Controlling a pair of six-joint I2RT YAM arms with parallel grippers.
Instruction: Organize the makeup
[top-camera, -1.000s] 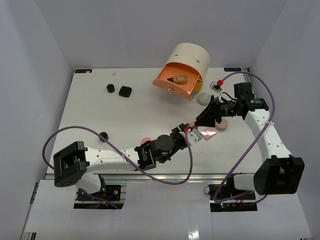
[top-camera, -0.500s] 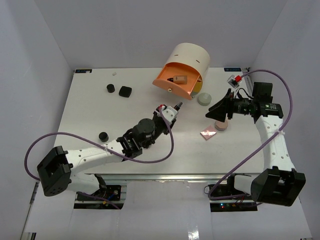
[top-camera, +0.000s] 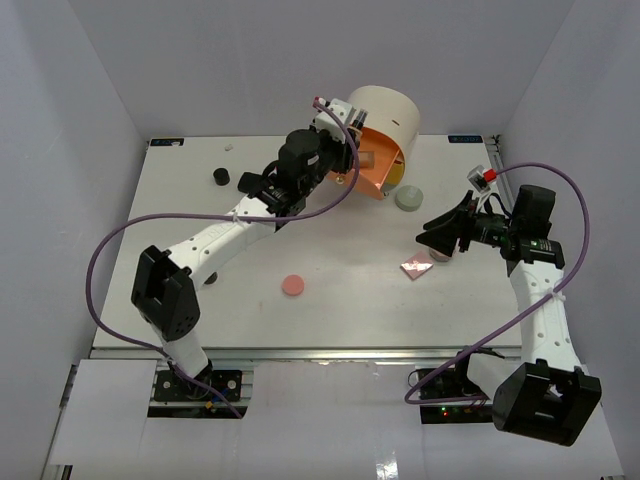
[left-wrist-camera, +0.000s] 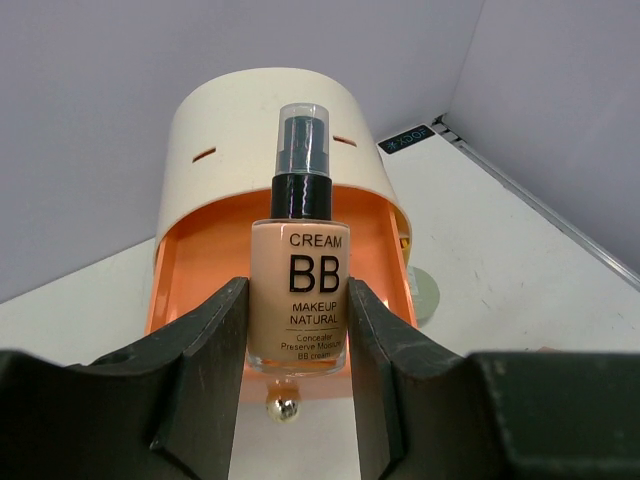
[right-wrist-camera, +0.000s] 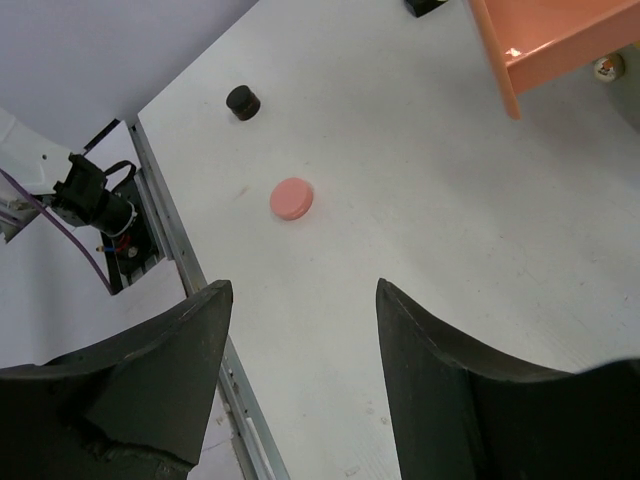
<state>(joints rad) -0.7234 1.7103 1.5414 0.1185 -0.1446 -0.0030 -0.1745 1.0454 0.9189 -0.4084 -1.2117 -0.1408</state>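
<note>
The left gripper (left-wrist-camera: 298, 292) is clamped on a BB cream bottle (left-wrist-camera: 298, 250). Its fingers pinch the lower body and the cap stands clear above them, likely so the bottle can be set into the orange drawer (left-wrist-camera: 190, 270) open just beyond the fingers. That drawer juts from the cream box (left-wrist-camera: 240, 110) behind it, and the bottle hides what it already holds. The right gripper (right-wrist-camera: 300, 290) hangs with jaws apart and nothing between them, probably keeping clear of the drawer. Well beyond its fingers lie a pink compact (right-wrist-camera: 292, 198) and a black jar (right-wrist-camera: 243, 101). A pink palette (top-camera: 417, 267) lies close beside it.
</note>
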